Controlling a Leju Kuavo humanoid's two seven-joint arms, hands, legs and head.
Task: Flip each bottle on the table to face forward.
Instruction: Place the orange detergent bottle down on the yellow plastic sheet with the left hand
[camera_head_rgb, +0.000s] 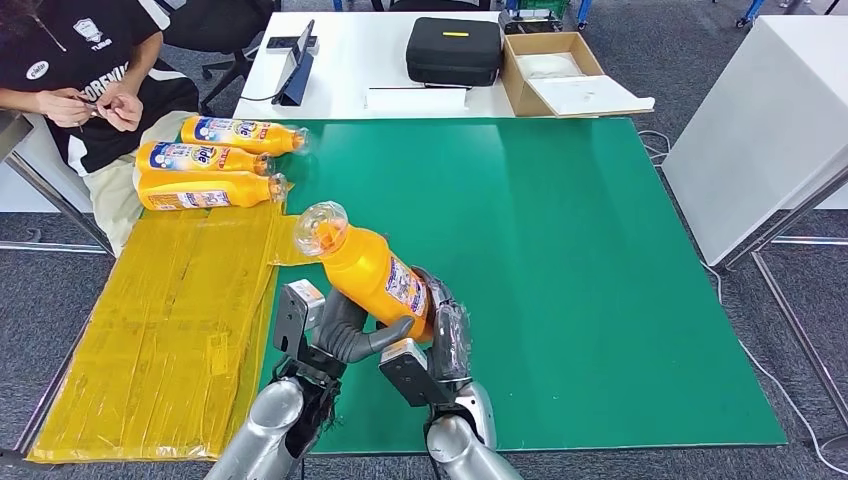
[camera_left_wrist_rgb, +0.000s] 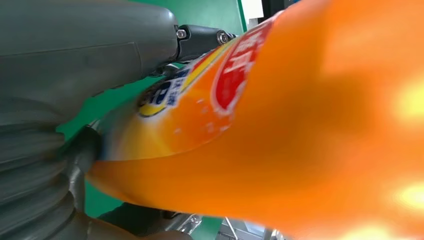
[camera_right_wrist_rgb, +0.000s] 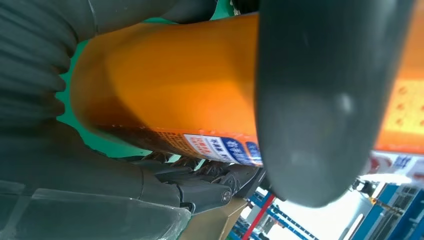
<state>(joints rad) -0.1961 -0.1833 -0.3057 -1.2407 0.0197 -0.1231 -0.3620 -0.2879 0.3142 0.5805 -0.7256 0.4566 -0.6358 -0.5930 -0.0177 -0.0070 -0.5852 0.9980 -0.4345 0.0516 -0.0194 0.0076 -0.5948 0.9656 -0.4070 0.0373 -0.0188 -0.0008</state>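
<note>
The green table (camera_head_rgb: 600, 300) fills most of the head view, with a yellow plastic sheet (camera_head_rgb: 170, 320) spread over its left part. At the far end of that sheet three orange bottles (camera_head_rgb: 210, 160) lie on their sides in a row, caps pointing right; a person (camera_head_rgb: 80, 70) sits just behind them, hands busy with something small. A white table (camera_head_rgb: 380, 60) beyond carries a black case (camera_head_rgb: 453, 50) and an open cardboard box (camera_head_rgb: 555, 75).

The bottle in hand (camera_head_rgb: 370, 275) is lifted off the green surface near the robot, tilted with its clear cap up and away toward the sheet. Both hands grasp it: the left hand (camera_head_rgb: 335, 330) wraps the lower body from the left, its thumb crossing the front, and the right hand (camera_head_rgb: 440, 335) presses the base from the right. The wrist views confirm contact, with the grey thumb lying across the orange body and the label partly visible beneath it.

The step appears to be turning this bottle so its main label faces front before laying it down. To do that well, I would roll it about its long axis while one hand bears the weight and the other regrips, keeping the slick body from slipping. Bring it down gently on its side, clear of the other three, label up.
</note>
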